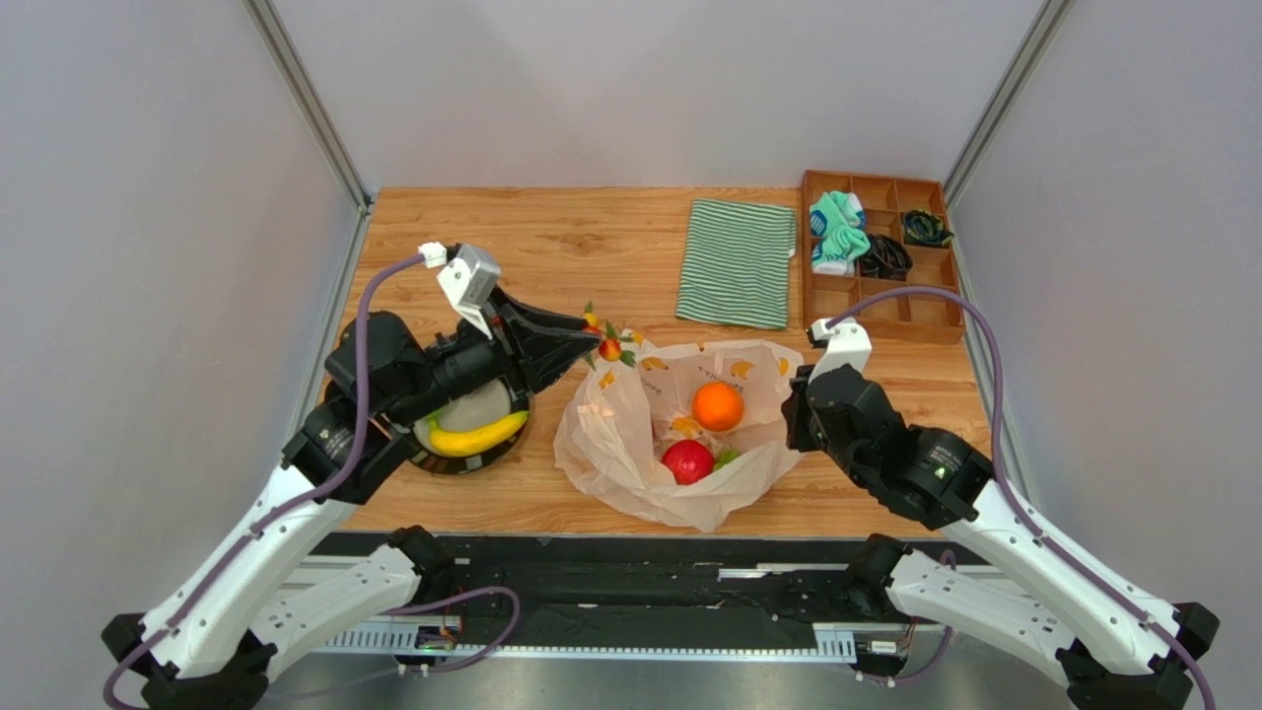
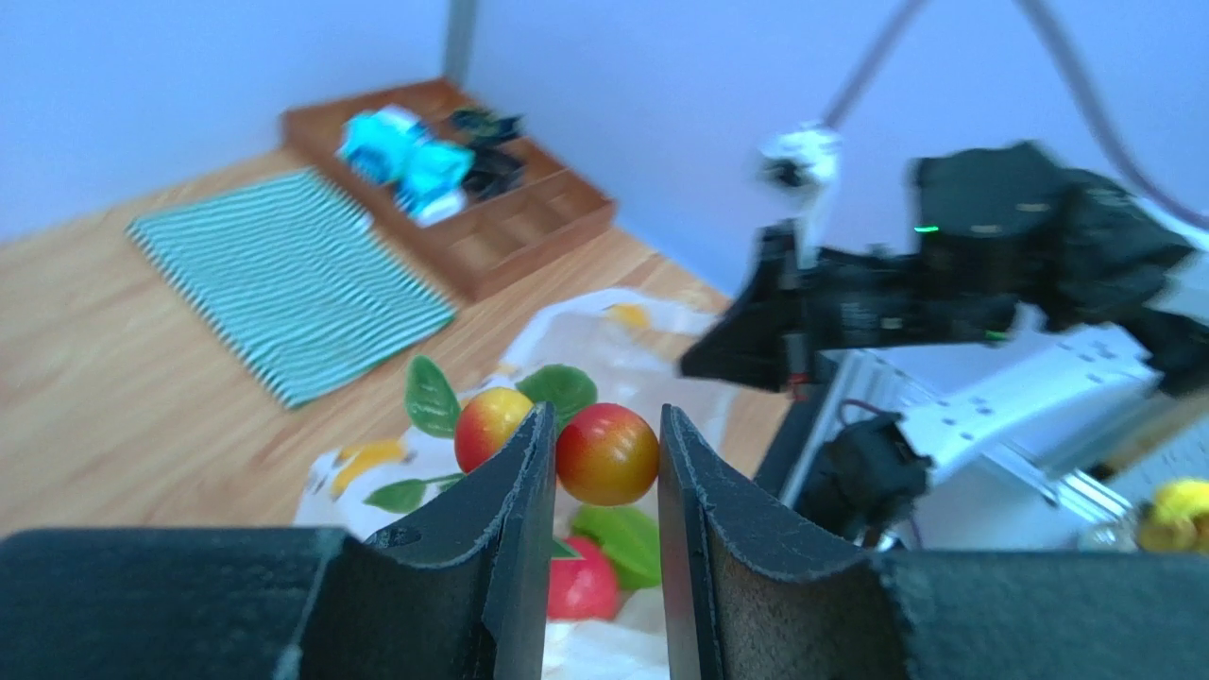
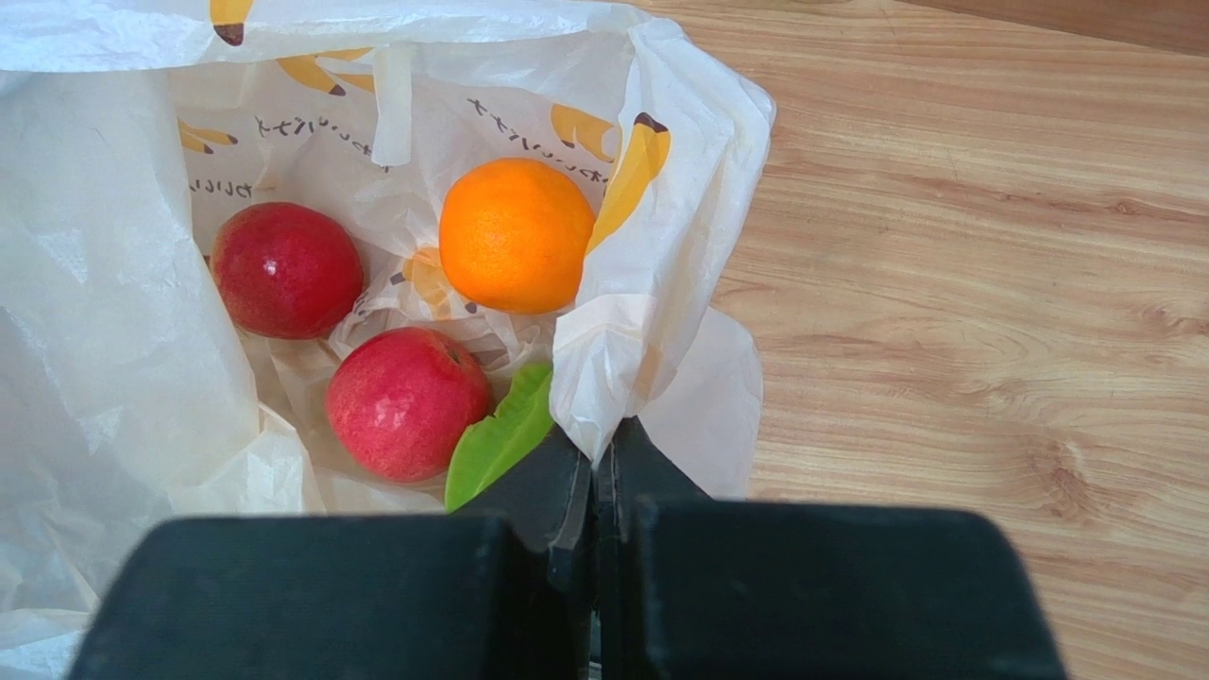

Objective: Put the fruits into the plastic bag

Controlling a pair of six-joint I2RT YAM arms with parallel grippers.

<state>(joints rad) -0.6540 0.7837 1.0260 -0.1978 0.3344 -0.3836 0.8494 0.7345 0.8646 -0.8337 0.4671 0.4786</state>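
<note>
- plastic bag: crinkly, translucent white, yellow banana prints, mouth open upward. Inside it are an orange, two red fruits and a green leaf.
- right gripper: at the bag's right rim, jaws pinched tight on a fold of the plastic.
- banana: yellow, lying in a dark bowl just left of the bag.
- left gripper: above the bag's far-left rim, jaws narrow, clamping one red-yellow fruit of a leafy sprig.
- striped cloth: flat, beyond the bag.
- wooden tray: beyond the bag, to its right.

White arms, black joints, perhaps mauve cables
</note>
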